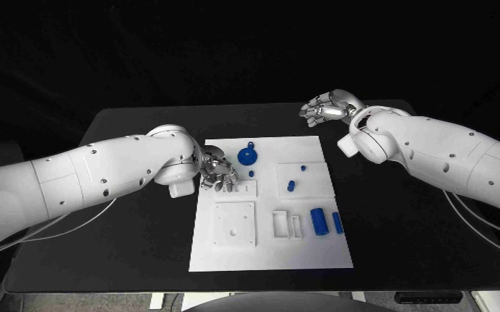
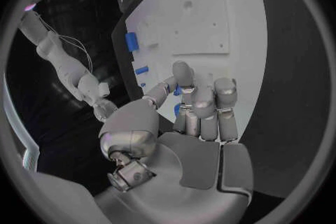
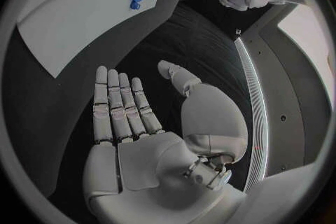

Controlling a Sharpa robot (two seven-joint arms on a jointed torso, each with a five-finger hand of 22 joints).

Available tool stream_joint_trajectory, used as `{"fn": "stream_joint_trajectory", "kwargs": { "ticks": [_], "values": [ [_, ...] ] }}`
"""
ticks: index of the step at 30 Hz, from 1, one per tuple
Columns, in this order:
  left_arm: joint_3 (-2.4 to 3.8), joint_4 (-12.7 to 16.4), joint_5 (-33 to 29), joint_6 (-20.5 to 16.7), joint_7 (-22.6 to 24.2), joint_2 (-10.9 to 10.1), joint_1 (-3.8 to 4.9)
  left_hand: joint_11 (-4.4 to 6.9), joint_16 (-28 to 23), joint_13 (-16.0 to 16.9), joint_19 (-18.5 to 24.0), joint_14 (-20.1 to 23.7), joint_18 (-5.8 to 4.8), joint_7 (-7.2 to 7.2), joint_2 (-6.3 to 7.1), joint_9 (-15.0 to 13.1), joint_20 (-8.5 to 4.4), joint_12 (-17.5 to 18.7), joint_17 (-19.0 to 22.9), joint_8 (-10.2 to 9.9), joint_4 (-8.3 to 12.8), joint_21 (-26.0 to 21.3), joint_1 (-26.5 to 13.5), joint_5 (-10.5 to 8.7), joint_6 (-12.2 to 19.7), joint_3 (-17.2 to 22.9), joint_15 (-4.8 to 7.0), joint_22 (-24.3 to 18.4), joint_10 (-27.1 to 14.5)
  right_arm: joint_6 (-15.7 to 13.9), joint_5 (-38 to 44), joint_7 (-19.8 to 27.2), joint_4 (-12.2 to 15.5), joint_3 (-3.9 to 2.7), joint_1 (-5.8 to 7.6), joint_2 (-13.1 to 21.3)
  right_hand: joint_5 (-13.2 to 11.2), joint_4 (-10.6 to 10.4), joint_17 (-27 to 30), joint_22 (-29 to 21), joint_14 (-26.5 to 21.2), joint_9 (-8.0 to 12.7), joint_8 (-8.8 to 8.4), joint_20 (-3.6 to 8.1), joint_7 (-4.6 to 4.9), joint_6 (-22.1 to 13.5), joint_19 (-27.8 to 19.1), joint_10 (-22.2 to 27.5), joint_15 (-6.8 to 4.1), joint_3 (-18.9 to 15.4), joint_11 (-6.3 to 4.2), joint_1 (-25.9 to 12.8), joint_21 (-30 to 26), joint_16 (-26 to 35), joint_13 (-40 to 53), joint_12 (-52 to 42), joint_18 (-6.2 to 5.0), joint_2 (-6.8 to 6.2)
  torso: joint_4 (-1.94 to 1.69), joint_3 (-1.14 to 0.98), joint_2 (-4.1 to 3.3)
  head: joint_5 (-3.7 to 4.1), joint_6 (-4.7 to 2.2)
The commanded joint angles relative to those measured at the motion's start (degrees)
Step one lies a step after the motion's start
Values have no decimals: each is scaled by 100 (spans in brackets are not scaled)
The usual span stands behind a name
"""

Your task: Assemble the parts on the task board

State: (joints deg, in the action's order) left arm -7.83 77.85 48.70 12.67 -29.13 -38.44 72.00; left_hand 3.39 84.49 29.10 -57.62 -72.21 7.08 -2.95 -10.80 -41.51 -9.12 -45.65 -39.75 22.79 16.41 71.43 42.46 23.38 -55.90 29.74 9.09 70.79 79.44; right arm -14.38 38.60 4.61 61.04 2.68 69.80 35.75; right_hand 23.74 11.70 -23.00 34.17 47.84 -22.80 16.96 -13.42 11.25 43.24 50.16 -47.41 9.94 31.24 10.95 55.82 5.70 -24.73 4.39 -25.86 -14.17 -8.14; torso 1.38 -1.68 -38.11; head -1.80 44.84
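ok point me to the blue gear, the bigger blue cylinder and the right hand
blue gear [image 1: 247,157]: head view, on the middle of its round face.
bigger blue cylinder [image 1: 320,222]: head view, on the middle of its side.
right hand [image 3: 147,129]: right wrist view, on the open palm below the fingers.

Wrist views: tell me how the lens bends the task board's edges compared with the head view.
Head view: the task board has straight edges. Left wrist view: its edge beyond the left robot hand bows into an arc. Right wrist view: the board's edge curves likewise, past the open right robot hand.
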Motion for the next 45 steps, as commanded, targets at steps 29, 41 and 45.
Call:
{"fn": "stream_joint_trajectory", "kwargs": {
  "ticks": [29,41,45],
  "values": [
    [-304,-1497,-1226,2400,-271,1047,480,97,184,-511,-72,-56,96,93,32,-357,-514,-182,-154,216,47,90,-278,-163,-267,1375,131,1,204,66,41,31,-14,-1,-2,-51,38,2,12,-6,-26,12,9,1,167,-28,-36,7,6,-52,12,-42,-19,-40,-12,-28,-83,20,-2,1,-1,-73,21],
    [-319,-1301,-979,1911,-248,907,479,93,176,-581,-73,-47,93,88,12,-411,-514,-212,-158,218,38,89,-345,-236,-243,1380,130,-5,201,71,41,32,-14,-1,-2,-33,39,4,15,-6,-27,14,11,1,167,-28,-36,7,5,-53,12,-39,-19,-43,-14,-29,-83,20,-6,4,3,-40,23],
    [-290,-1170,-950,1763,-249,843,479,86,156,-625,-81,-45,94,81,12,-439,-518,-227,-151,211,32,78,-376,-326,-221,1375,124,-18,192,65,47,32,-19,0,-2,-34,41,12,18,-6,-27,14,12,4,166,-27,-35,7,4,-50,11,-28,-19,-45,-16,-31,-83,23,-8,7,2,-36,0]
  ]
}}
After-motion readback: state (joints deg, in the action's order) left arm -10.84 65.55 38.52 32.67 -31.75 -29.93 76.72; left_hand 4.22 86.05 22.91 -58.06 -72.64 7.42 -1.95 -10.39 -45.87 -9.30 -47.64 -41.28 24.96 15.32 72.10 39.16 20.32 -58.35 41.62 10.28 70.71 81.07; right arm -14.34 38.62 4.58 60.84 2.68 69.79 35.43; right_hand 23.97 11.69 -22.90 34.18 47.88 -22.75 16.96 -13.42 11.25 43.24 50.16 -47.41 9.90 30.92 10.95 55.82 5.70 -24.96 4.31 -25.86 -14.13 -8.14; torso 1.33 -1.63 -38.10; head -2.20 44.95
